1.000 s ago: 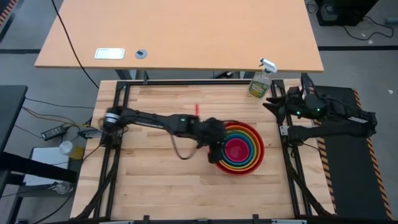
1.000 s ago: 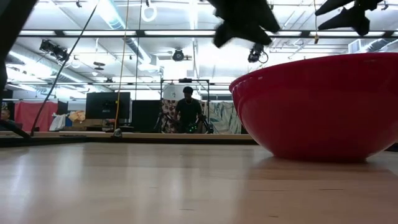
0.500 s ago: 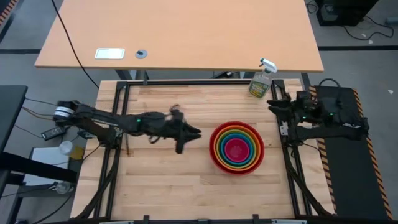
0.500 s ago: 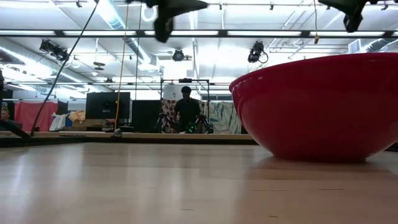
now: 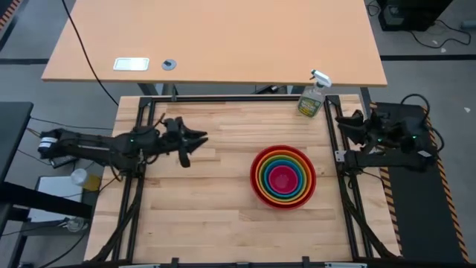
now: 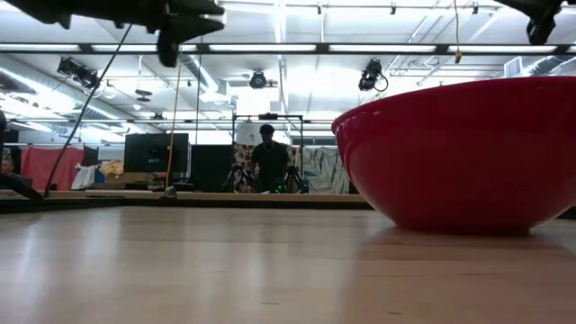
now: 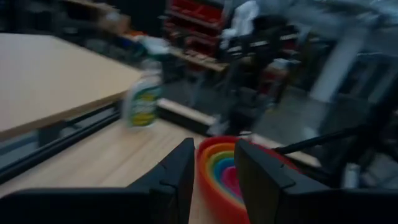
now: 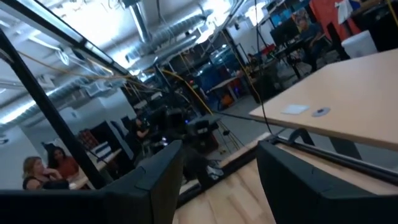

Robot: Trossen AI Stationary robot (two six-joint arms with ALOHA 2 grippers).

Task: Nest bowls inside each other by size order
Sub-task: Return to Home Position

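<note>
Red-to-pink, the bowls (image 5: 282,179) sit fully nested; the left claw (image 5: 195,139) and right claw (image 5: 348,122) gape empty, so seemingly only homing remains.

Your 2 arms are dark and thin. The left arm (image 5: 97,144), left of the bowls (image 5: 283,176), has a white round end (image 5: 48,140) and 1 small green light (image 5: 134,138). The right arm (image 5: 390,139), on the bowls' other side, glows green too. Its fingers (image 8: 155,180) are dark and blocky.
</note>
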